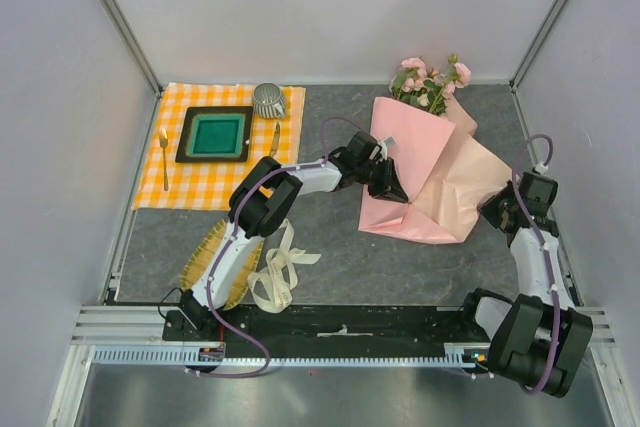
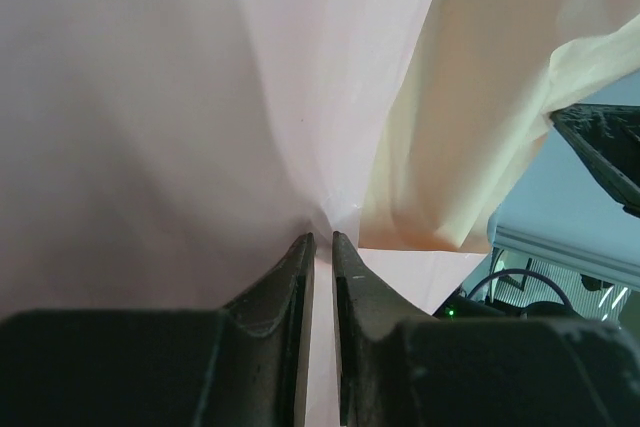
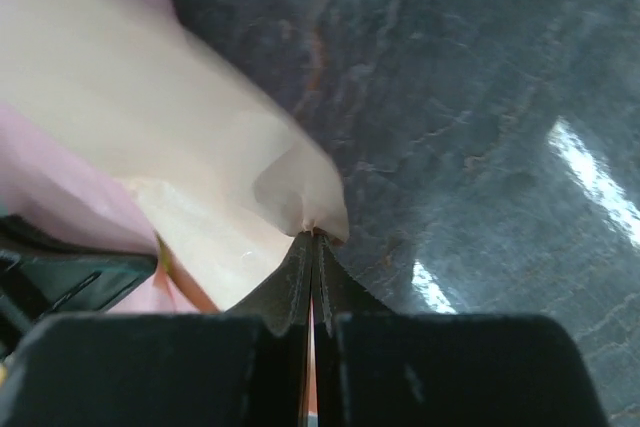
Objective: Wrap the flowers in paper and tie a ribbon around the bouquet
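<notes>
Dark grey stone-look counter [image 1: 340,252] boxed in by plain pale walls [image 1: 300,7], with the pink paper [image 1: 440,182] folded up on the far right and the flowers [image 1: 428,82] poking out its far end, stems hidden inside. My left jaws are pinched on a fold at the paper's left side, my right jaws are clamped tight on its right edge, and the left wrist view is mostly just paper. Over on the left there's an orange-checked cloth [image 1: 215,185] with a green tray [image 1: 186,137] and cup [image 1: 268,100], and the ribbon [image 1: 278,272] lies loose beside a bamboo mat [image 1: 203,259] that my left arm [image 1: 300,179] partly covers.
</notes>
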Action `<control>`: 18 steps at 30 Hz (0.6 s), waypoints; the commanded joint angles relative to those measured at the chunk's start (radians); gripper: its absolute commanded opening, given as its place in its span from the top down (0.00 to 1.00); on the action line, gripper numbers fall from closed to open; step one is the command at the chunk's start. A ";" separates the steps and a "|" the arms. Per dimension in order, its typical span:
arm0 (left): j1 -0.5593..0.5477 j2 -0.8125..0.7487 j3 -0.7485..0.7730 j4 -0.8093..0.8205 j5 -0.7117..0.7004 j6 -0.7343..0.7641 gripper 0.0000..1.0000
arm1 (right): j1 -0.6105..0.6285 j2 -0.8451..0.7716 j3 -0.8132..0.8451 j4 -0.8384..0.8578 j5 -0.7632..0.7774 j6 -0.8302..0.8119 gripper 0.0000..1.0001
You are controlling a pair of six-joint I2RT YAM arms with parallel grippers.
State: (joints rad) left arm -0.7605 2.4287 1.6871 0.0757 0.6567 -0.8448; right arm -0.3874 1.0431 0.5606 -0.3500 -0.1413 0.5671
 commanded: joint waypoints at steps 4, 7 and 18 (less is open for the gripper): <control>-0.002 0.001 -0.003 -0.013 0.017 0.012 0.81 | 0.108 -0.094 0.088 0.080 -0.089 -0.093 1.00; -0.002 -0.020 -0.003 -0.013 0.032 0.032 0.80 | 0.160 -0.077 0.117 0.056 -0.089 -0.102 1.00; -0.006 -0.115 -0.043 0.010 0.006 0.050 0.74 | 0.308 0.024 0.206 -0.063 0.148 -0.079 0.95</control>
State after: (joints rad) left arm -0.7605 2.4020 1.6684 0.0723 0.6582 -0.8261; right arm -0.0795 1.0298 0.6498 -0.2924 -0.1810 0.4927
